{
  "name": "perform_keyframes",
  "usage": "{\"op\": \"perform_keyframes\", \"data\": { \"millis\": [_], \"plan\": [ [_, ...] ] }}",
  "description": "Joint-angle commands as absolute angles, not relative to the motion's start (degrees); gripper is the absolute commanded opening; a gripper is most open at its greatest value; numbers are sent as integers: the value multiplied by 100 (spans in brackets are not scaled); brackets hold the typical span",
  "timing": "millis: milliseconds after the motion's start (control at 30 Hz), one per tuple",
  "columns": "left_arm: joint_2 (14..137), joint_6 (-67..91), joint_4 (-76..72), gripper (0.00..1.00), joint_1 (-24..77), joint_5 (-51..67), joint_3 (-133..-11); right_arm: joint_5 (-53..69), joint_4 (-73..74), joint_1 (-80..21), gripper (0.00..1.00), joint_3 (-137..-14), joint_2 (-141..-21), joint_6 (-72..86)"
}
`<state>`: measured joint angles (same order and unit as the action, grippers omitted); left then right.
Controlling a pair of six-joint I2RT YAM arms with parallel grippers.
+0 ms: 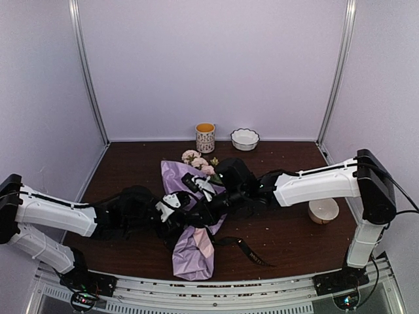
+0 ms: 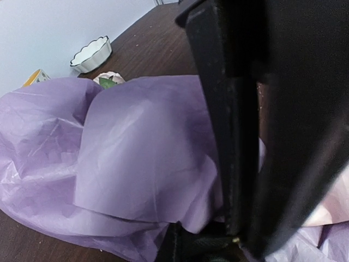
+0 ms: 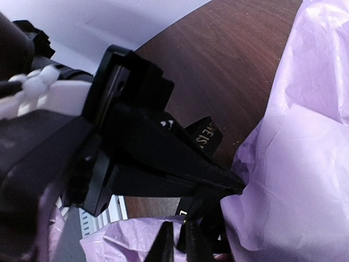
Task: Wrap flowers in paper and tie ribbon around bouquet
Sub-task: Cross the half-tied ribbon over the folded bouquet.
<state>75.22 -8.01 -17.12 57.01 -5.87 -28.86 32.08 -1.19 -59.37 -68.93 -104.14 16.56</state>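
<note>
One bouquet [image 1: 193,252], one ribbon [image 1: 255,254], one mug [image 1: 205,137], scalloped bowl [image 1: 245,139] plus plain bowl [image 1: 323,210]: two. Left jaws together; right jaws together.

Paper [image 1: 191,254] lilac; flowers [image 1: 198,160] pale pink; ribbon [image 3: 206,133] black, pale lettering; table [image 1: 288,229] dark brown; bowl [image 1: 245,139] white.

top looks down; wrists close on paper [image 2: 136,164]

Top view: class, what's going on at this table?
The left end effector and right end effector meet over the middle of the bouquet, which lies on the table with its flowers at the far end. Both are closed beside the ribbon; whether either pinches it is unclear. One ribbon end trails loose on the table.
</note>
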Motion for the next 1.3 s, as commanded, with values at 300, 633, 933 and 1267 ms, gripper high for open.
{"op": "perform_keyframes", "data": {
  "millis": [300,633,933,1267],
  "plan": [
    [7592,-642,-2237,0,5687,-699,-2796,3458,-348,-5270,29,-6697,-9888,1853],
    [7470,-422,-2096,16,5687,-408,-2722,3832,-285,-5482,13,-6979,-10499,1813],
    [7224,-153,-2137,10,5687,-529,-2464,3555,-178,-5670,9,-7108,-10795,1880],
    [7185,-129,-2188,0,5687,-177,-2412,3422,69,-5681,9,-7449,-11143,1695]
  ]
}}
